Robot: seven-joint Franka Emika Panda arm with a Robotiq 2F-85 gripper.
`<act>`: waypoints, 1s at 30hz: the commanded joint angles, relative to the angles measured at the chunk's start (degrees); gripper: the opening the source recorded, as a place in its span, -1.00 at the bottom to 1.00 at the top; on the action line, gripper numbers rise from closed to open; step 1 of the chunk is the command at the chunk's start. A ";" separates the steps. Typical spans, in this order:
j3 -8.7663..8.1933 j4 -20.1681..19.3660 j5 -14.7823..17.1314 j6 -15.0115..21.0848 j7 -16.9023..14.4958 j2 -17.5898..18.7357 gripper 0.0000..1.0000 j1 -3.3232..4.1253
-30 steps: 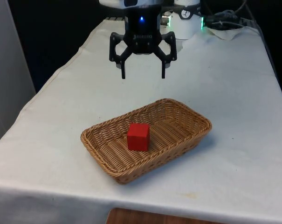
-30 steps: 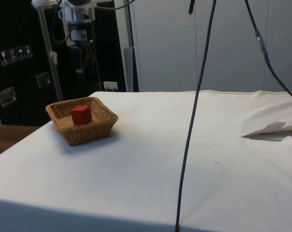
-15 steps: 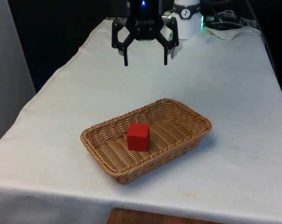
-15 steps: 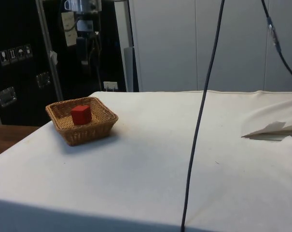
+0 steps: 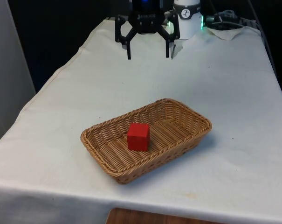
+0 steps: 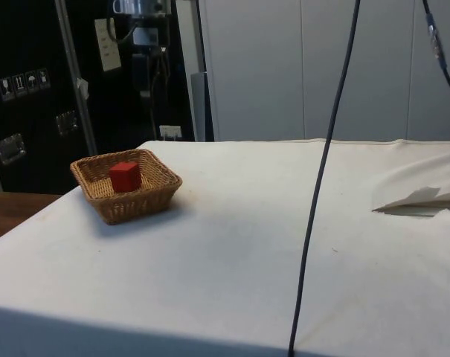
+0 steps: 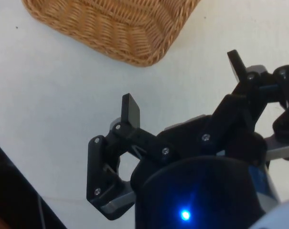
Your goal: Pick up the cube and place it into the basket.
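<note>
Inside the basket (image 5: 178, 142) on my worktop (image 5: 234, 93), the red cube (image 5: 138, 136) is sitting; I'm holding the jaws (image 5: 148, 55) spread wide and empty, high beyond it.

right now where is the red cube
The red cube sits inside the woven wicker basket, left of its middle in the front view, on the white cloth near the table's near end.

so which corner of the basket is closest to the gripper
The far corner of the basket, the one pointing up the table toward the open gripper. The red cube sits nearer the opposite end.
</note>
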 commanded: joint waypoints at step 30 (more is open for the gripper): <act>0.00 -17.76 -4.70 -0.52 0.52 -16.56 1.00 0.23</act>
